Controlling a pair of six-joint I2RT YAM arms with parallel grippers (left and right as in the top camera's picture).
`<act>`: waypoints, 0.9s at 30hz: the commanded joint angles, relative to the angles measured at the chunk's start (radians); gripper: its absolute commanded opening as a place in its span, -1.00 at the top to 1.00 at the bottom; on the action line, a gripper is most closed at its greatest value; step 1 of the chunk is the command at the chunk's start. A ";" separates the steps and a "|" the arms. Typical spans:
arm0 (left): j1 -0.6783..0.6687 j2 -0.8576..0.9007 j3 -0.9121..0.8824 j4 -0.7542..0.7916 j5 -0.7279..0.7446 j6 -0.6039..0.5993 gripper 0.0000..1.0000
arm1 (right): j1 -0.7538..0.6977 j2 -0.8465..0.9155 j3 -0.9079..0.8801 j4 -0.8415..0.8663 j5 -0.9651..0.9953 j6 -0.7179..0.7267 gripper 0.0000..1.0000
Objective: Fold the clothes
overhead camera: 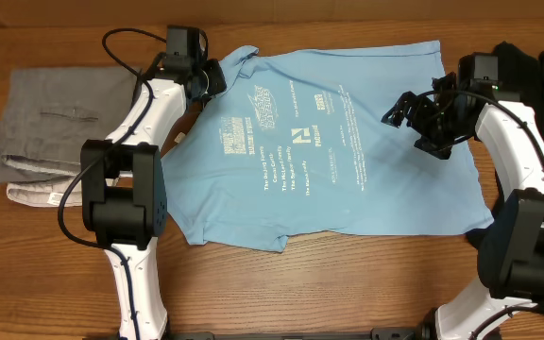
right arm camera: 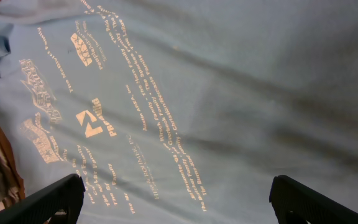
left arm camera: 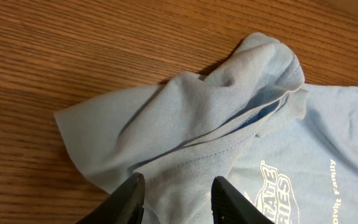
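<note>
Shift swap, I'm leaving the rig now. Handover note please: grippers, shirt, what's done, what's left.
Left gripper: fingers part-way apart astride the bunched sleeve; can't tell whether it grips.
Right gripper: wide open, holding nothing, above the T-shirt.
T-shirt: spread on the table, white print up, sleeve at the left gripper rumpled. A grey garment lies folded beside it.
Done: no fold in the shirt yet.
Left: probably flatten that sleeve, then do the whole fold.
</note>
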 commanded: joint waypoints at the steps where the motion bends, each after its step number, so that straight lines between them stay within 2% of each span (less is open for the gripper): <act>1: -0.010 0.022 0.006 -0.001 -0.015 0.015 0.24 | -0.004 0.000 0.017 0.005 -0.009 0.000 -1.00; 10: -0.015 0.023 0.001 -0.014 -0.019 0.015 0.28 | -0.004 0.000 0.017 0.005 -0.009 0.000 -1.00; 17: -0.016 0.023 0.000 -0.036 -0.071 0.015 0.24 | -0.004 0.000 0.017 0.005 -0.009 0.000 -1.00; 27: -0.028 0.042 0.000 -0.041 -0.071 0.015 0.21 | -0.004 0.000 0.017 0.005 -0.009 0.000 -1.00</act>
